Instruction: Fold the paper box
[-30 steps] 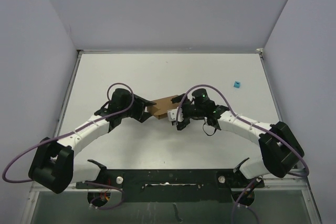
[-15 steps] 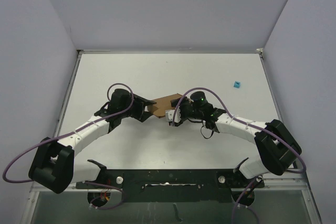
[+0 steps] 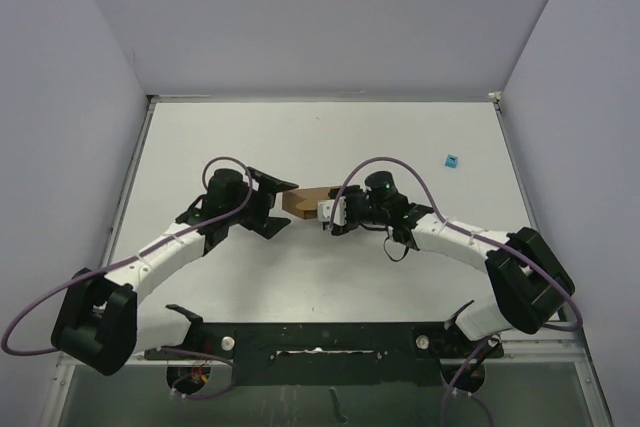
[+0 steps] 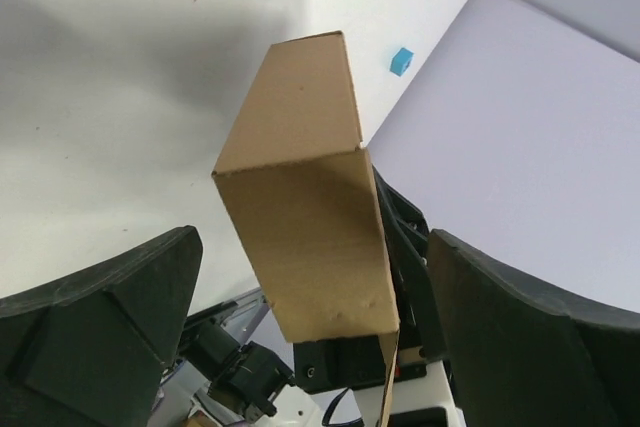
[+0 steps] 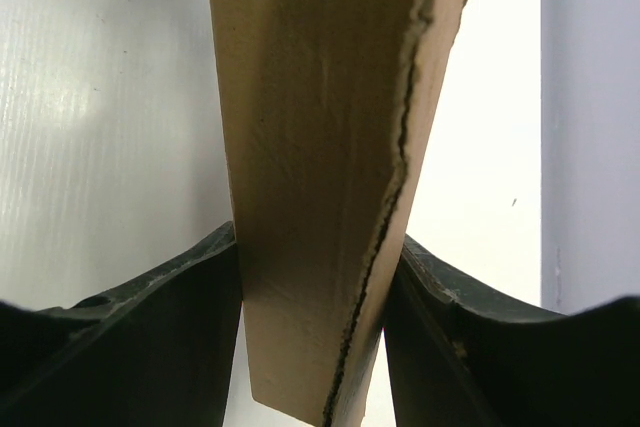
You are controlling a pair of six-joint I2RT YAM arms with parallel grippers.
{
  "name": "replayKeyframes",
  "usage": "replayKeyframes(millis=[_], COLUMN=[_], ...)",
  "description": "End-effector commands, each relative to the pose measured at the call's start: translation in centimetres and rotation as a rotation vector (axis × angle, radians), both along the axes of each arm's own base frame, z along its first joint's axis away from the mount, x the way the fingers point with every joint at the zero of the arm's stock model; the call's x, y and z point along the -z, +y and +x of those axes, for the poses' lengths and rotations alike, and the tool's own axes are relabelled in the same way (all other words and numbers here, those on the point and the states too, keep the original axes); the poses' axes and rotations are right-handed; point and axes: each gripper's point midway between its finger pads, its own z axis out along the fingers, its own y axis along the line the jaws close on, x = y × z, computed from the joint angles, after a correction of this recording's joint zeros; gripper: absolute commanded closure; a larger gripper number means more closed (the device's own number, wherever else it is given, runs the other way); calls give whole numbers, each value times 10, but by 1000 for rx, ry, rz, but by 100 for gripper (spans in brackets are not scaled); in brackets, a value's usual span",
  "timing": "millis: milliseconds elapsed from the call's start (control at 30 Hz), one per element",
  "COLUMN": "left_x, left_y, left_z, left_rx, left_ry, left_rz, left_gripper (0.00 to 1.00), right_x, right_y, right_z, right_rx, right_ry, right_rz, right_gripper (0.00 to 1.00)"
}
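- Pale lilac walls (image 3: 330, 17) close in a white worktop (image 3: 230, 137) on three sides. Two arms reach in from its near edge and meet at about its middle.
- The paper box (image 3: 303, 201), a small brown carton, is at the middle of the worktop, straight between the two grippers. From above I cannot tell whether it rests on the surface or is lifted off it.
- The right gripper (image 3: 327, 213) pinches the paper box at its right end. In the right wrist view both black fingers (image 5: 150, 317) press flat against opposite faces of the carton, which runs away from the camera between them. A ragged cardboard edge runs along its right side.
- The left gripper (image 3: 284, 204) is spread wide. One finger stands toward the far edge of the worktop and the other toward the near edge, with the box's left end in the gap.
- In the left wrist view the carton fills the middle of that gap and touches neither finger (image 4: 100, 327). White worktop shows between the box and the left finger, and the black right gripper between the box and the right one.
- From that side the box shows two plain panels meeting at a sharp crease, and it leans slightly.
- A tiny blue cube (image 3: 452, 160) lies toward the far right corner of the worktop, well apart from the box and both grippers.
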Motion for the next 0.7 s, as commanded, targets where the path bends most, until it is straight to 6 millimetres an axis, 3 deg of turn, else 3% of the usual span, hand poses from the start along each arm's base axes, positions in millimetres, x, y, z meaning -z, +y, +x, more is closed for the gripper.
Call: replayKeyframes(millis=[0, 167, 300, 500, 667], left_x=[-48, -77, -86, -77, -55], left_y=[6, 26, 44, 54, 56], left_z=[3, -2, -9, -21, -36], left_rx=[-3, -5, 34, 189, 273], left_ry=[-144, -277, -395, -674, -809], left_rz=[-36, 53, 195, 409, 471], left_gripper=[2, 2, 2, 2, 2], right_x=[-35, -44, -58, -68, -51], right_y=[7, -5, -14, -18, -11], right_z=[12, 17, 15, 7, 1], right_rx=[25, 78, 98, 99, 135], right_ry=[56, 224, 495, 973, 1351], right_rz=[122, 205, 302, 457, 517], right_gripper=[54, 54, 54, 54, 54])
